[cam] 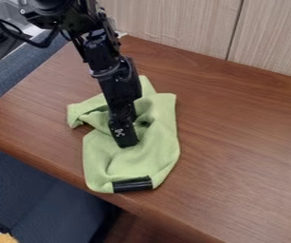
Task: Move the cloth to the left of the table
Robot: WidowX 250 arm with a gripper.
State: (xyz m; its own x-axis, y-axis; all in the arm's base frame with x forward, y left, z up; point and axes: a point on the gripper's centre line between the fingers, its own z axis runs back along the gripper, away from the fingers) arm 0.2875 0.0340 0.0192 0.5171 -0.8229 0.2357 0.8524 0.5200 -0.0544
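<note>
The black gripper (124, 135) hangs down over the middle of the green cloth (157, 152), its lower end against the fabric. Crumpled and uneven, the cloth lies on the left-centre part of the wooden table, with folds around the gripper and a corner bunched up to its left. The arm covers part of the cloth's upper half. At the cloth's lower end is a short black piece (132, 184), close to the table's front edge.
The brown table (236, 152) extends to the right of the cloth. Its front edge runs diagonally from the left side to the bottom. A pale wood panel (173, 21) stands behind it, and dark blue padded surfaces (37, 190) lie beyond the left and front edges.
</note>
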